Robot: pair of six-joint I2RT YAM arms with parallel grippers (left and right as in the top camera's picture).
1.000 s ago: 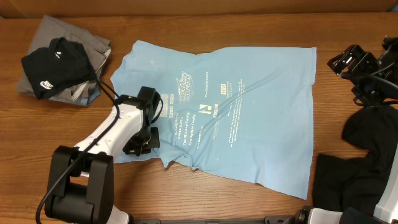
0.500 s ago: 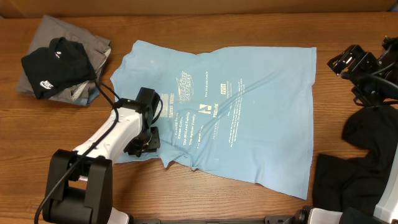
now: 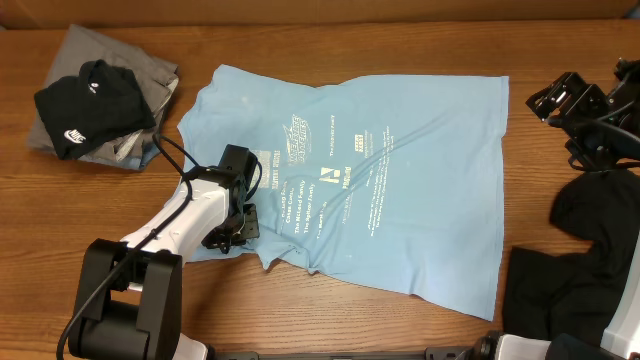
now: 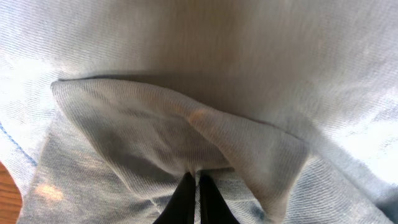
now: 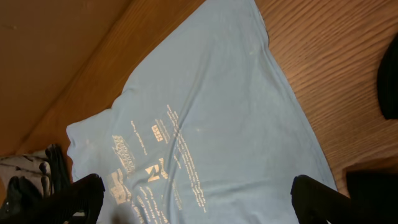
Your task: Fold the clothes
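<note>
Blue cotton is bunched between the closed tips of the left gripper (image 4: 194,186), which pinch a raised ridge of the light blue T-shirt (image 3: 400,180) at its near left corner, by what looks like a sleeve. I judge this a hold for lifting that edge and carrying it across for a first fold. The shirt lies spread over the middle of the wooden table (image 3: 300,325), print side up, its pale yellow-white lettering and logos running sideways, with shallow diagonal creases and a rumpled near edge. The right gripper (image 3: 565,100) hangs off the shirt's far right corner, jaws wide and holding nothing, probably waiting its turn. Loose black shirts (image 3: 580,260) lie heaped at the right; a black logo shirt (image 3: 85,105) rests on a grey garment (image 3: 100,50) at the far left.
</note>
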